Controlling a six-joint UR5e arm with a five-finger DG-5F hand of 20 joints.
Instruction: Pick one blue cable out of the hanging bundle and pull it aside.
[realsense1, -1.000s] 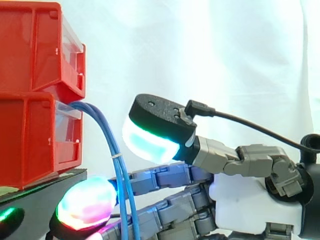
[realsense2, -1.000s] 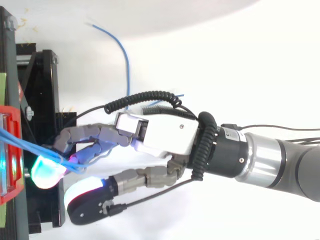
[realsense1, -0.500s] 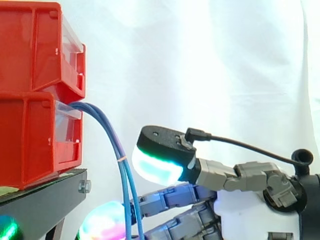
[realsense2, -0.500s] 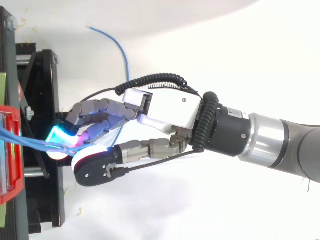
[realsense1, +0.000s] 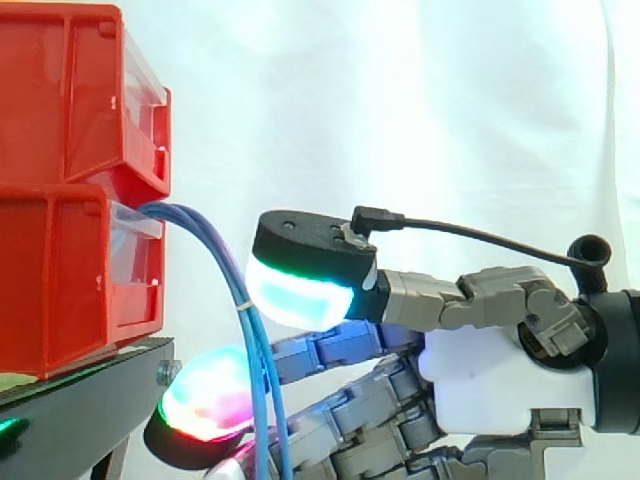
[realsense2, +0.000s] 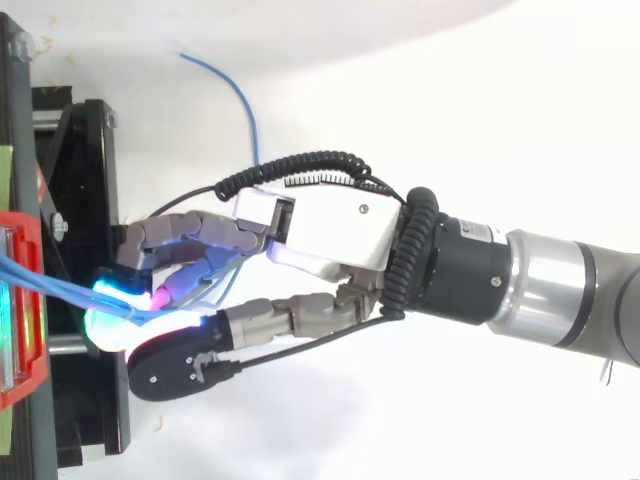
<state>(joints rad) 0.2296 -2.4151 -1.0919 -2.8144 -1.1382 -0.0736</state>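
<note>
The robot hand (realsense1: 500, 375) reaches in level from the side away from the lower red bin (realsense1: 60, 285), and its far end lies just out from that bin's front, below the opening. Whether it has closed on any strand cannot be told, because the place of contact is hidden. The blue cable bundle (realsense1: 200, 232) leaves the lower red bin's front lip, arcs outward and then drops almost straight down. Its long axis is therefore vertical where the robot hand meets it, crossing the robot hand's reach at roughly a right angle. The bundle lies on the bin side of the palm, touching or nearly touching the robot hand's far end. Picking out one strand likely calls for a small sideways parting rather than a deeper reach, and pulling it aside means drawing away from the bin's front. Under the lower red bin sits the black stand (realsense1: 80, 400), on top of it the upper red bin (realsense1: 60, 90), and behind it the white curtain (realsense1: 420, 100).
</note>
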